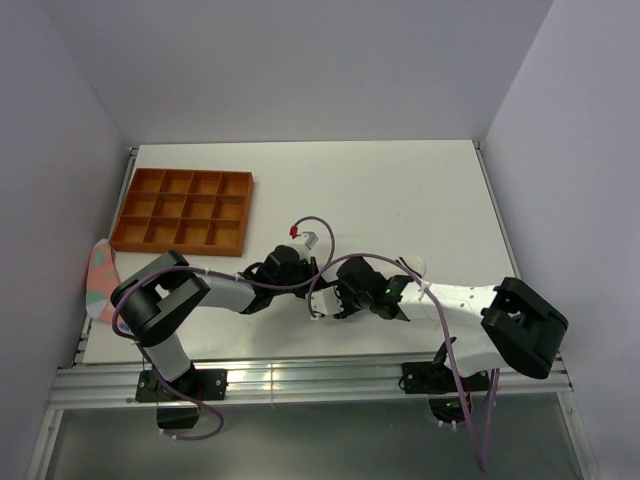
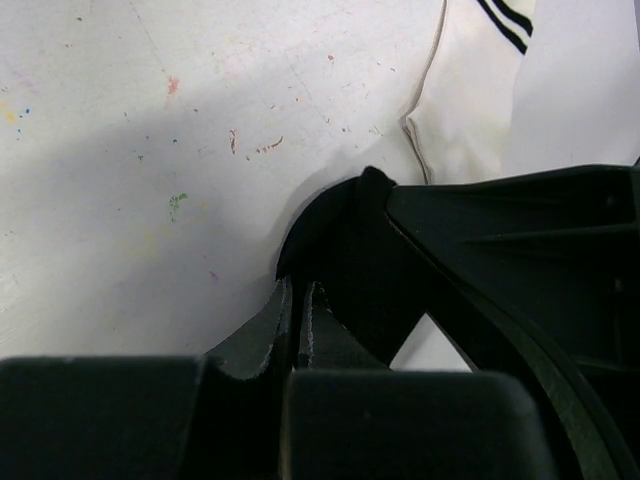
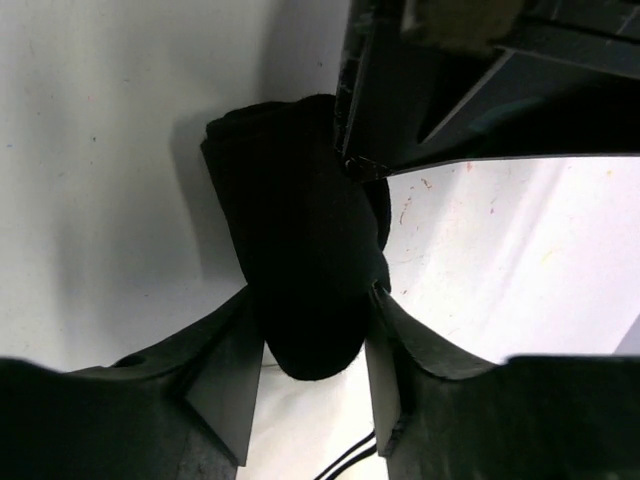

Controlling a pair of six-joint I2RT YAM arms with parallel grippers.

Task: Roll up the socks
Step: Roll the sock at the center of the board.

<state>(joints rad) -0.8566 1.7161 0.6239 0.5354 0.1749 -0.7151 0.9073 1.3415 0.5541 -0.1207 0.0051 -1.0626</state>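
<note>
The soft black sock (image 3: 300, 240), rolled into a thick matte bundle, is clasped on both sides by the right gripper (image 3: 312, 295). Its edge is pinched by the clenched left gripper (image 2: 298, 290). The smooth white sock (image 2: 465, 110) is laid flat just beyond.

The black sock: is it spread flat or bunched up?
Bunched up. In the right wrist view the black sock is a thick folded lump that fills the gap between the fingers of the right pincer.

Even bright overhead light, soft shadows on white table (image 1: 400, 190), wrist views blurred up close, black sock (image 3: 300, 250) featureless
</note>
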